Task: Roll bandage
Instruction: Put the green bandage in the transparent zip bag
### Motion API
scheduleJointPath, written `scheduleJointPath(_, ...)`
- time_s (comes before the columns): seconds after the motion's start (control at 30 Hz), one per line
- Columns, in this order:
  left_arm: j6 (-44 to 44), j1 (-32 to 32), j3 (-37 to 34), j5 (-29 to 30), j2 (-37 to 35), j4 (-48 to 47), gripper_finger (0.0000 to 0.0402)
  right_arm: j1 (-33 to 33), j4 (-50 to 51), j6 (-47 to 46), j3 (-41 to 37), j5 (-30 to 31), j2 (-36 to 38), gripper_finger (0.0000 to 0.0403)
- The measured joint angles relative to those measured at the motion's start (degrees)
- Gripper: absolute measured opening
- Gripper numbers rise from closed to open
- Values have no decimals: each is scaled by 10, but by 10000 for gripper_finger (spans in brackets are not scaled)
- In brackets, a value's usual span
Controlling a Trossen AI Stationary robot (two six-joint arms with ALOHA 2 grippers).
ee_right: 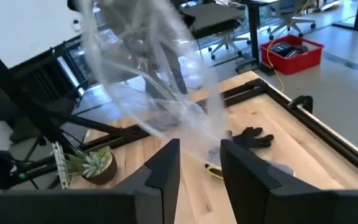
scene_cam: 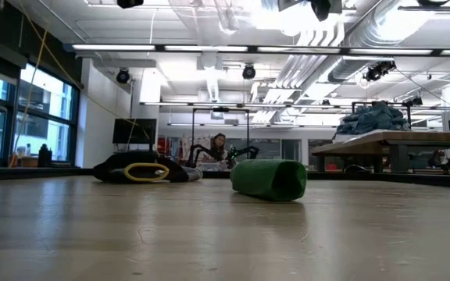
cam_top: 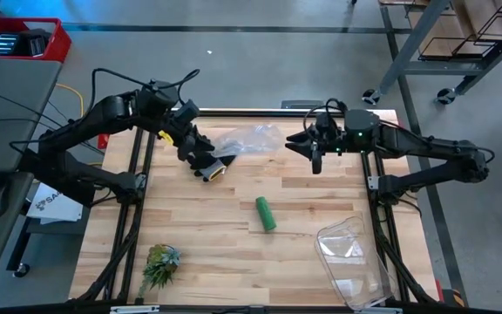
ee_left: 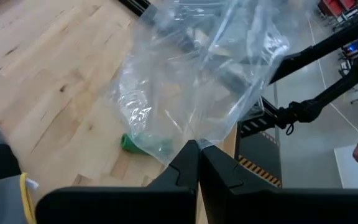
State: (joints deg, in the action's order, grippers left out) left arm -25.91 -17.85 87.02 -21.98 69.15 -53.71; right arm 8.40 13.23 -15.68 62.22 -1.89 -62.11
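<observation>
Between the two arms, toward the counter's (cam_top: pixel 234 253) front: the bandage (cam_top: pixel 265 214), already a tight green roll, lying free. Behind it, a clear plastic bag (cam_top: pixel 249 139); left gripper (ee_left: pixel 198 148), fingers pressed together, pinching it; right gripper (ee_right: pixel 199 163), fingers spread, alongside. Rolling looks complete; bagging probably next, needing the bag's mouth opened.

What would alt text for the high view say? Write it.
A rolled green bandage lies mid-table. The left gripper and right gripper sit at the far edge beside a clear bag.
</observation>
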Motion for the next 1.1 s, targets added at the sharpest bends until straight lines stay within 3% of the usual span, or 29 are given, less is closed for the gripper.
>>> scheduleJointPath(0.33,-5,4,0,-60,25,8,0,1,-5,16,0,-1,-29,107)
scheduleJointPath(0.63,-2,6,0,-64,18,-2,0,2,31,42,0,-17,19,107)
scheduleJointPath(0.8,5,7,0,-67,24,7,0,2,32,54,0,-14,8,107)
scheduleJointPath(0.97,5,12,0,-122,33,10,0,3,18,57,0,15,-9,107)
scheduleJointPath(1.1,13,27,0,-129,31,11,0,3,12,57,0,9,-9,107)
